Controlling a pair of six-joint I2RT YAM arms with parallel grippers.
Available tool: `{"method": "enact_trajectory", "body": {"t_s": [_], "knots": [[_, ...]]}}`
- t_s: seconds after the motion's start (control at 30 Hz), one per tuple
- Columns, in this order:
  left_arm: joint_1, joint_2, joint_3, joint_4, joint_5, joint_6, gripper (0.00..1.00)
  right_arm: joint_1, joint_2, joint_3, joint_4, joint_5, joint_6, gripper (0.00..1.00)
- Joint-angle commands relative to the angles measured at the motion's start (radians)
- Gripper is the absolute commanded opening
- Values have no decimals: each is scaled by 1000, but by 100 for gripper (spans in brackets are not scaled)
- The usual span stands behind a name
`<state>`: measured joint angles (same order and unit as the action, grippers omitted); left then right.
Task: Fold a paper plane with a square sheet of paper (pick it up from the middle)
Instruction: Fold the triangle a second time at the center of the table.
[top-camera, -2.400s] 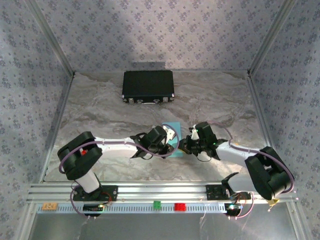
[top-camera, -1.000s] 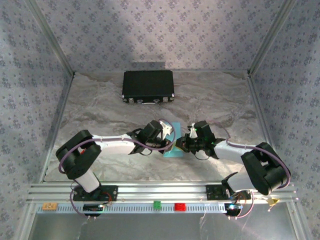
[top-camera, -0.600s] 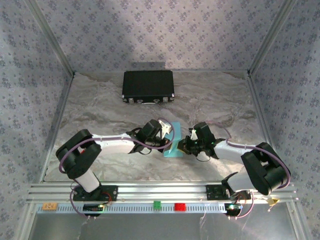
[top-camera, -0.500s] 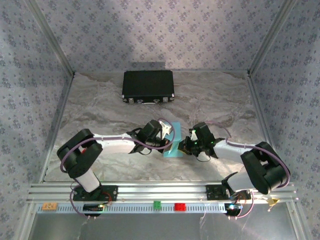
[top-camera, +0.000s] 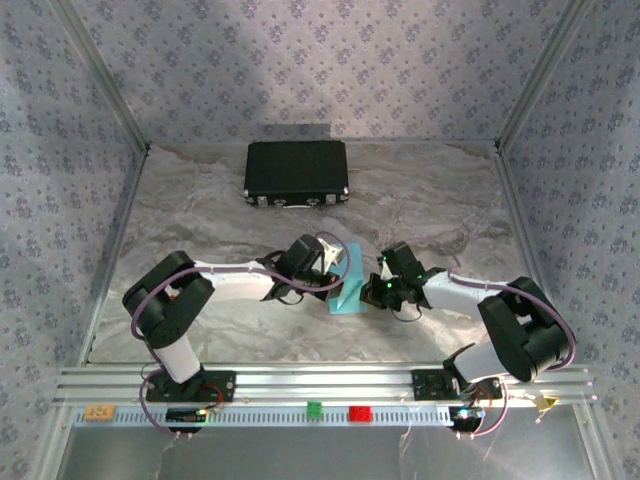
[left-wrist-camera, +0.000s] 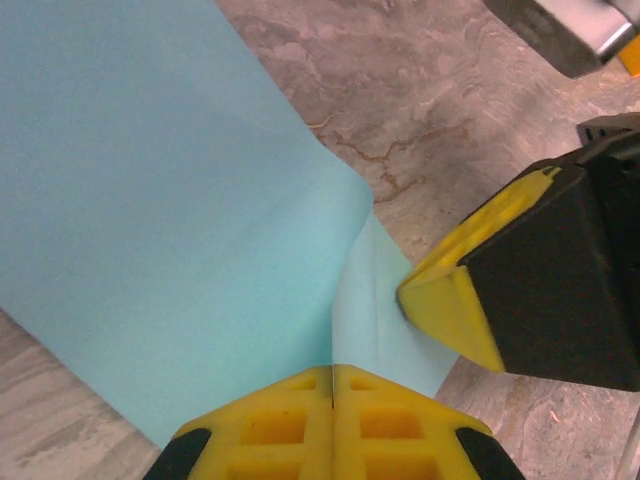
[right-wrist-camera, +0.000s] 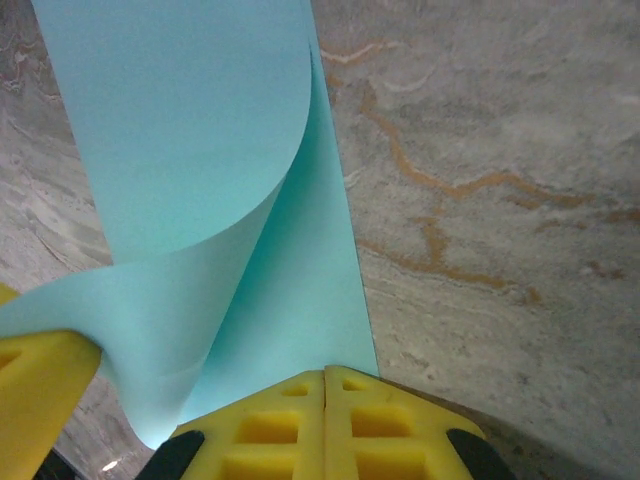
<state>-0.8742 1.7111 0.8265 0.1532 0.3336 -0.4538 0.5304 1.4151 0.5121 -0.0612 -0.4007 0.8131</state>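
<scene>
The square sheet of paper (top-camera: 347, 284) is light blue and stands bent upward off the marbled table between the two grippers at the table's middle. In the left wrist view the paper (left-wrist-camera: 170, 190) folds into a ridge that runs into my left gripper (left-wrist-camera: 332, 372), which is shut on it. A yellow fingertip (left-wrist-camera: 450, 300) of the right gripper presses close to the sheet's right flap. In the right wrist view the paper (right-wrist-camera: 200, 140) curls over, and my right gripper (right-wrist-camera: 325, 376) is shut on its lower edge. From above, the left gripper (top-camera: 330, 268) and right gripper (top-camera: 371, 291) nearly touch.
A black rectangular case (top-camera: 296, 172) lies at the back of the table. A small red block (top-camera: 358, 412) and a green block (top-camera: 314, 408) sit on the front rail. Patterned walls enclose the left, right and back sides.
The paper went from lying nearly flat to standing bent between the grippers. The right gripper came down toward the table, and both grippers stayed about as far apart.
</scene>
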Motion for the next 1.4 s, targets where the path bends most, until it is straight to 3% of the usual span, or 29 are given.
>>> {"method": "enact_trajectory", "body": {"t_s": [0.0,0.5,0.83,1.07,1.37], "knots": [[18,24,37,-6,43,22,0,-9,22,15,-95,59,-46,6],[44,103,59,7,63,9,0,-14,40,41,-99,40,-74,6],[45,148,-1,89,119,-162,0,-15,7,63,-90,21,-74,9],[40,143,-96,274,121,-347,1,-15,-46,26,-17,-17,-12,10],[34,107,-85,256,108,-339,2,-13,-9,6,79,-61,40,10]]}}
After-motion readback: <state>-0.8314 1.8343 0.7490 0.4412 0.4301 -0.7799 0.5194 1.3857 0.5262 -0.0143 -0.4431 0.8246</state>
